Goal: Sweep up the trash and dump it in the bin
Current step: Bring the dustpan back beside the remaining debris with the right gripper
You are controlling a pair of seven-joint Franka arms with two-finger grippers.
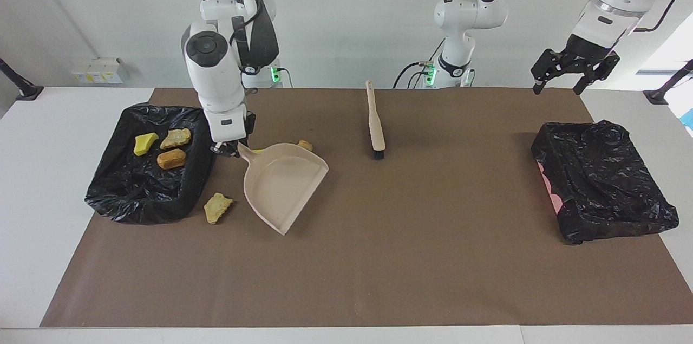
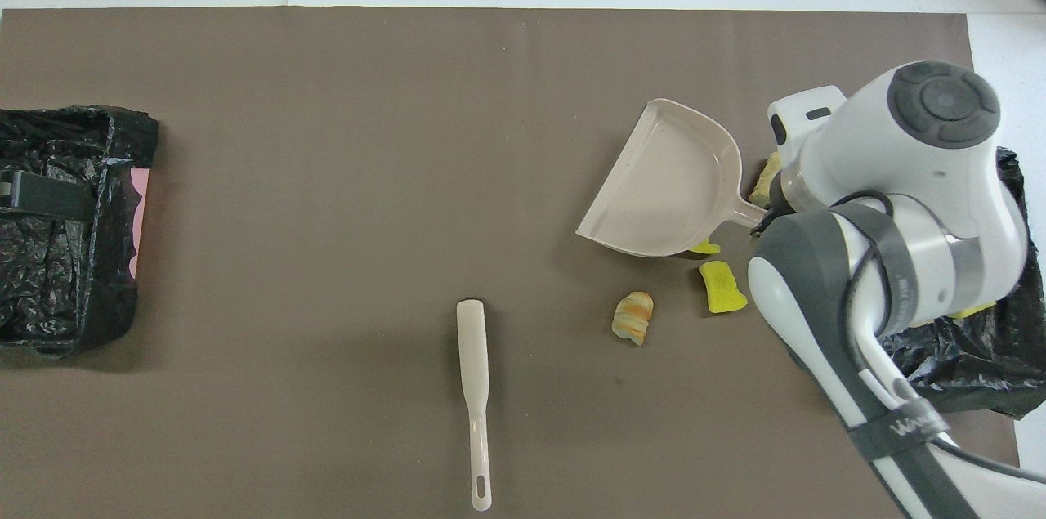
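Note:
My right gripper (image 1: 230,150) is shut on the handle of the beige dustpan (image 1: 281,184), which hangs tilted with its lip low over the mat, beside the black-bagged bin (image 1: 116,198) at the right arm's end. Three trash pieces lie in that bin: a yellow wedge (image 1: 145,142) and two bread pieces (image 1: 171,158). Loose on the mat are a golden chunk (image 1: 217,207), a yellow wedge (image 2: 721,288), a yellow sliver (image 2: 704,247) half under the pan and a striped pastry (image 2: 633,317). The beige brush (image 1: 375,122) lies untouched. My left gripper (image 1: 574,70) hangs open, high at the left arm's end.
A second black-bagged bin (image 1: 601,181) stands at the left arm's end of the brown mat (image 1: 411,257). The right arm (image 2: 891,241) covers much of the first bin (image 2: 964,347) in the overhead view.

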